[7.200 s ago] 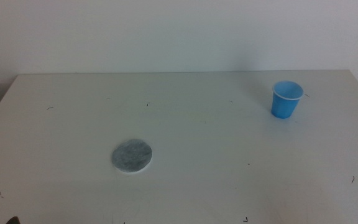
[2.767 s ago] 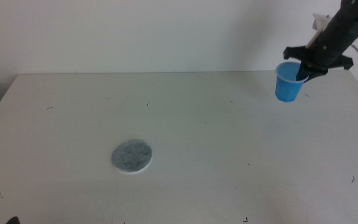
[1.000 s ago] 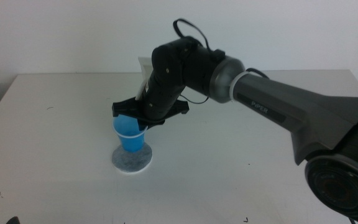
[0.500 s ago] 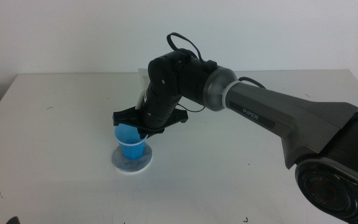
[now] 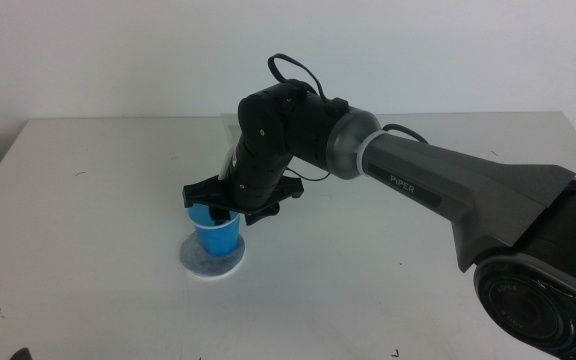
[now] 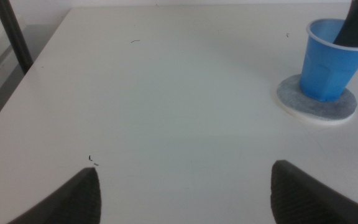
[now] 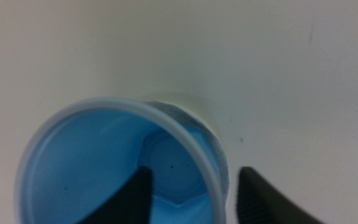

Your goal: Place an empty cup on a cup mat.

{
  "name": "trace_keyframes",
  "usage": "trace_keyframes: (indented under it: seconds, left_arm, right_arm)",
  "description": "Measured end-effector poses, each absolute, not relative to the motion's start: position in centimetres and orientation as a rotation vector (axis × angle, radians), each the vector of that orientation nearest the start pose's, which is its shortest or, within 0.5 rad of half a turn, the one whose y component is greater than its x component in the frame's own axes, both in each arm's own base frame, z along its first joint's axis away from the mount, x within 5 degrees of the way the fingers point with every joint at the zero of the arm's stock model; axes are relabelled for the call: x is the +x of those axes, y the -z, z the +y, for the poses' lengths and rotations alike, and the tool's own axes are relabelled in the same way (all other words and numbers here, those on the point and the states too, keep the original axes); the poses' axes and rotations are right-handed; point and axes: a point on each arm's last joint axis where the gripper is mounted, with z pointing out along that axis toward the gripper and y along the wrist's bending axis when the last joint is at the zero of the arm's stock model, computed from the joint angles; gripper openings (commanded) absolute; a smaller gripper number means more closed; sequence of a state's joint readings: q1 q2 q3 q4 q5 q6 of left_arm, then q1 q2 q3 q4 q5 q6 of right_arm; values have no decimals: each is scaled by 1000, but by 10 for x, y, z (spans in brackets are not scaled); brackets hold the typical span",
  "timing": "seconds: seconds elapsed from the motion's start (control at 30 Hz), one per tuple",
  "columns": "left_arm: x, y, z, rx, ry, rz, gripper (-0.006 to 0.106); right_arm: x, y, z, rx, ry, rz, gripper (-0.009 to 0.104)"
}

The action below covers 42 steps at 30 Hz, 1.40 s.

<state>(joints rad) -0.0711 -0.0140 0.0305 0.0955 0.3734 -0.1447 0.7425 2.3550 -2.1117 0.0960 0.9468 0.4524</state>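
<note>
The right claw (image 5: 230, 204) straddled the upright cup's (image 5: 216, 230) rim, jaws parted slightly, the cup already standing on the mat (image 5: 211, 262) directly beneath it.

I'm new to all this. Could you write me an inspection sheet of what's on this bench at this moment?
Surface: white table, a few small dark specks.
Job's things: blue cup upright on the cup mat, empty inside.
Clutter: nothing seen.
Grippers: right gripper at the cup's rim, one jaw inside, one outside, slightly apart; left gripper open, away from the cup.
Cables: black loop on the right arm.
Surroundings: plain pale wall.
</note>
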Motion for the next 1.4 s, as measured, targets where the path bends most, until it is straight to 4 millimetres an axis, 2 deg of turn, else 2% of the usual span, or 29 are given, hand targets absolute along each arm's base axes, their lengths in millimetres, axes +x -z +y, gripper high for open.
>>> trace_keyframes:
  seconds: [0.13, 0.27, 0.37, 0.47, 0.63, 0.73, 0.87, 1.03, 1.2, 1.3, 1.4]
  left_arm:
    - [53, -170, -1, -10, 55, 1872, 105]
    - [53, -170, -1, -10, 55, 1872, 105]
    - [53, -170, -1, -10, 55, 1872, 105]
    - [53, -170, -1, -10, 55, 1872, 105]
    - [53, -170, -1, -10, 55, 1872, 105]
    - [53, -170, -1, -10, 55, 1872, 105]
    - [53, -170, -1, -10, 55, 1872, 105]
    - [53, -170, -1, -10, 55, 1872, 105]
    - [53, -170, -1, -10, 55, 1872, 105]
    - [53, -170, -1, -10, 55, 1872, 105]
    - [53, -170, -1, -10, 55, 1872, 105]
  right_arm:
    - [376, -207, 355, -348, -489, 2729, 60]
    - [373, -233, 352, -345, -523, 2682, 64]
    - [369, -260, 344, -350, -546, 2638, 64]
    - [367, -300, 325, -340, -564, 2578, 64]
    - [361, -372, 272, -292, -550, 2458, 64]
    - [352, -404, 240, -285, -492, 2419, 64]
    - [337, -438, 199, -270, -417, 2400, 64]
    - [321, -474, 127, -142, -314, 2350, 64]
    - [287, -485, 70, -3, -244, 2314, 64]
    - [265, -475, 43, 85, -203, 2300, 64]
    - [238, -461, 26, 140, -197, 2267, 64]
